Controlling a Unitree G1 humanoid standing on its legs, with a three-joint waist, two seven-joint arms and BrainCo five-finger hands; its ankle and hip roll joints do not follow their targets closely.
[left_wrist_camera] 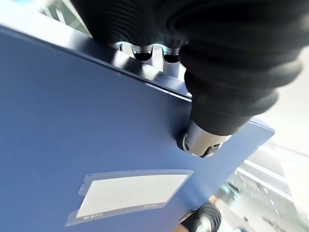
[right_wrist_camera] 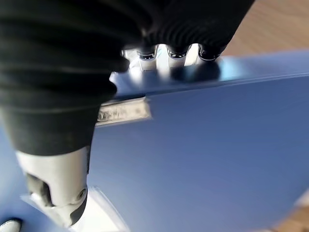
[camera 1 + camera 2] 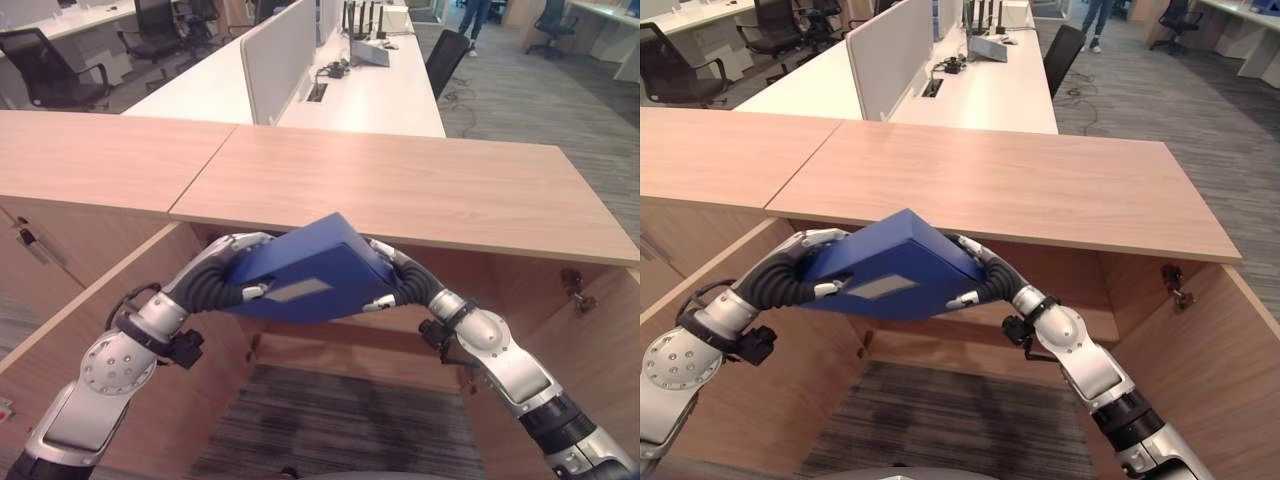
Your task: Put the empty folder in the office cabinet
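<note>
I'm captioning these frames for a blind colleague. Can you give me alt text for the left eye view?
The robot's left hand, with the right hand open around the other end, holds a blue folder, tilted, just below the front edge of a wooden cabinet top, with the open cabinet interior behind it.

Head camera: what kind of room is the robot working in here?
Most likely an open-plan office. Behind the wooden cabinet stand long white desks with a divider screen, black office chairs and grey carpet. The left hand holds the blue folder.
</note>
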